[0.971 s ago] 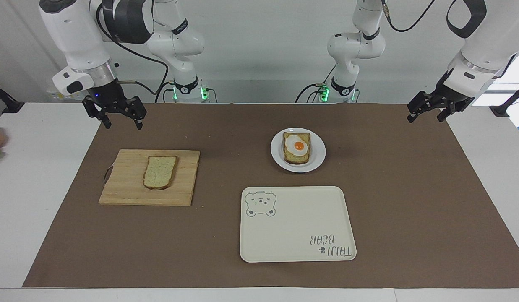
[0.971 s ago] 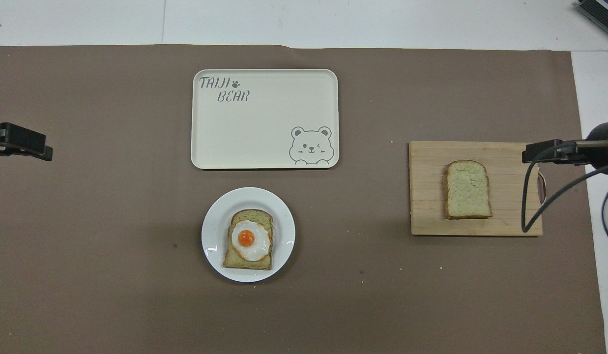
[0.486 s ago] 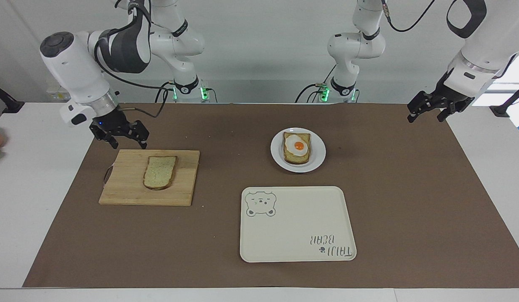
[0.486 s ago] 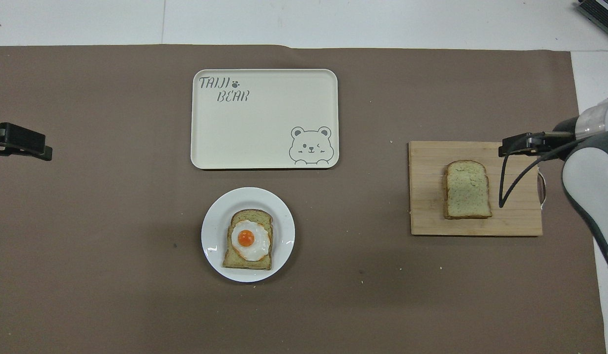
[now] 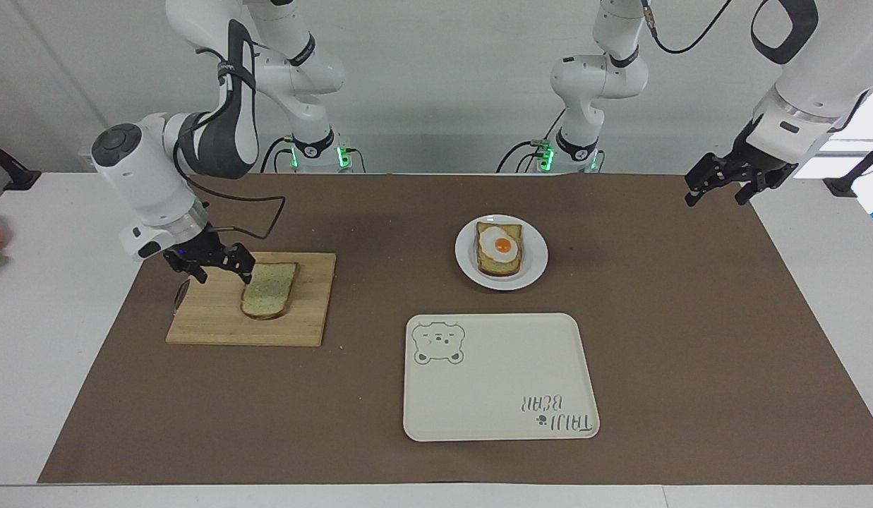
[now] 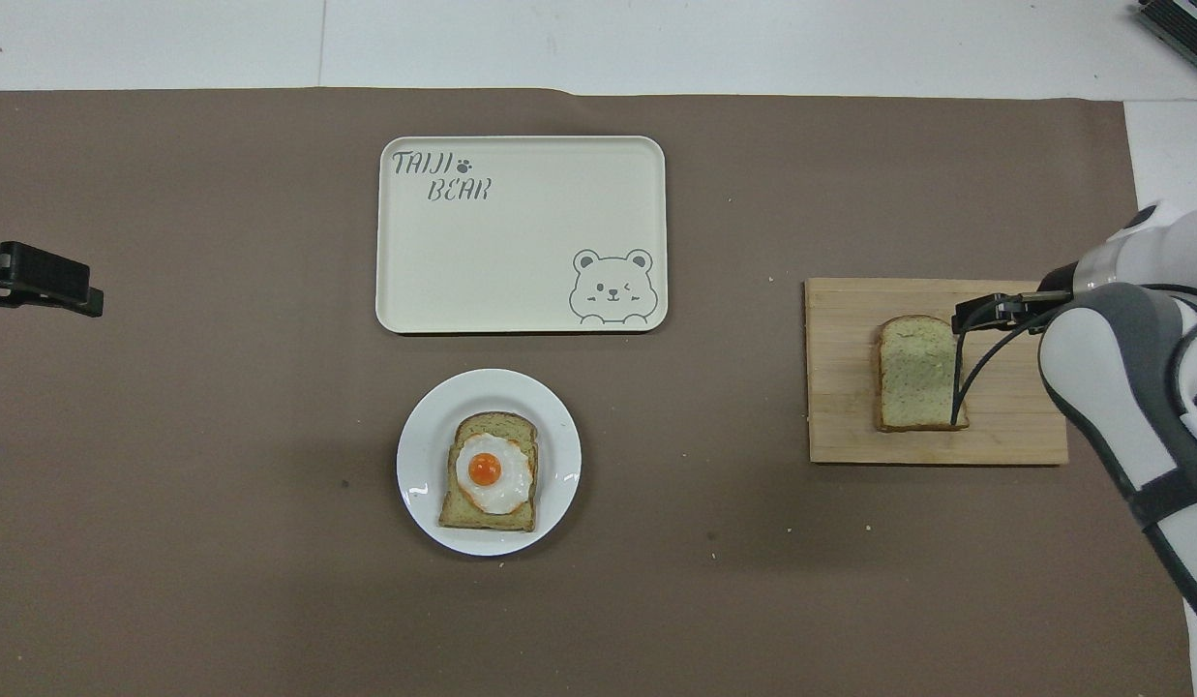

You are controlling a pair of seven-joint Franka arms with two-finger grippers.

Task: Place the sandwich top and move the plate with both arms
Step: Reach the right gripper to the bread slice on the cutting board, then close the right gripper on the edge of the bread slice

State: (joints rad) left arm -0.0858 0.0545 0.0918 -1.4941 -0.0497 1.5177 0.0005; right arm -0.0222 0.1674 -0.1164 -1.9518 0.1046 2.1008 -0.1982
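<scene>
We see the right end effector point(image 5: 213, 271) well above the wooden cutting board point(image 5: 217, 324), at the board's end toward the right arm's end of the surface, above and to the side of the plain bread slice point(image 5: 268, 290). Its fingers stand apart, the tips still well above the slice; they touch neither the bread nor the board, and nothing is held between the fingers. In the overhead view the right end effector point(image 6: 985, 312) shows as a dark tip at the corner of the bread slice point(image 6: 915, 373), with its cable looping across the crust.

The bread slice lies flat on the cutting board point(image 6: 840, 387), which sits on the brown mat point(image 5: 690, 317) toward the right arm's end of the surface.

The white plate point(image 5: 533, 268) rests on the mat near the middle, well apart from the board, and carries a toast slice with a fried egg point(image 5: 500, 248) on top. The cream tray with the bear drawing point(image 5: 492, 374) lies farther from the robots than the plate, just beside it without touching.

The left end effector point(image 5: 718, 189) waits in the air over the mat's edge at the left arm's end, its fingers open and holding nothing.
</scene>
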